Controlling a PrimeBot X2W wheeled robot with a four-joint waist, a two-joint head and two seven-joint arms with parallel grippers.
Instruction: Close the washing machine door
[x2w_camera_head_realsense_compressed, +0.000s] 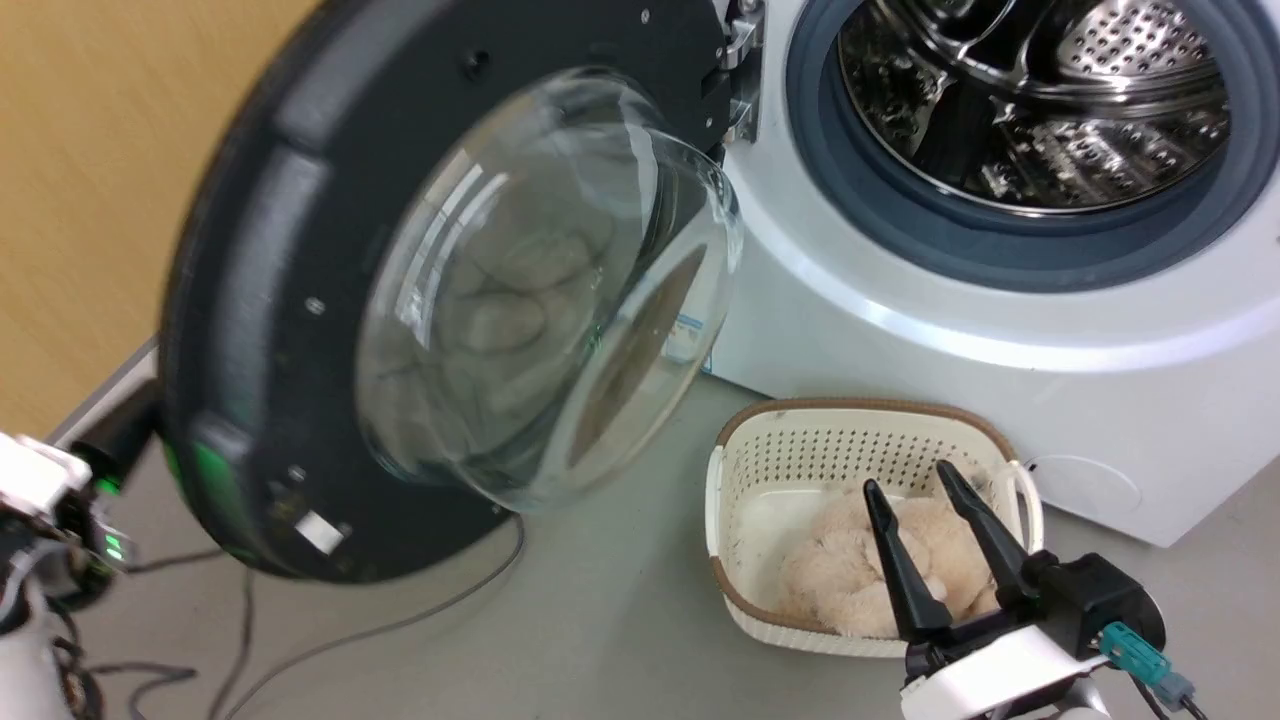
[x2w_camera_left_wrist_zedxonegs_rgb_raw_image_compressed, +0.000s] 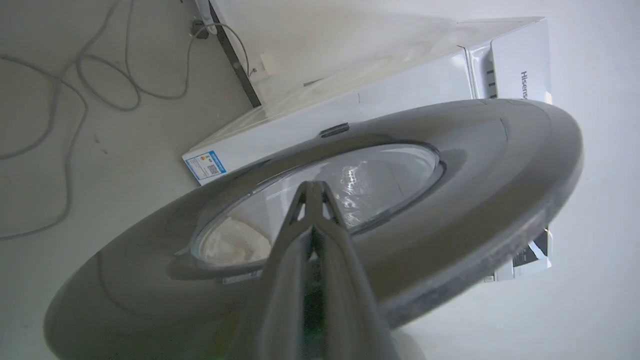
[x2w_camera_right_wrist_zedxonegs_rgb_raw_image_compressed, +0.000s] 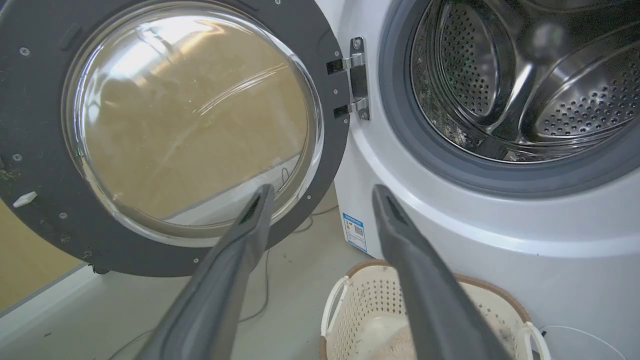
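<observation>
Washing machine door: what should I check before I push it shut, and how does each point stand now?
1. Washing machine door swung wide open, ready to push: ok.
2. Gasket free of laundry, in the part that shows: ok.
3. Left jaws shut and aimed at the door's outer face: ok.
4. Left jaws touching the door: cannot tell.
5. Right jaws open above the basket in front of the washing machine, possibly in the swing path: not ok.
6. Basket low enough to clear the door: cannot tell.

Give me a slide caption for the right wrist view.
Open right pincer faces the wide-open washing machine door and steel drum.
</observation>
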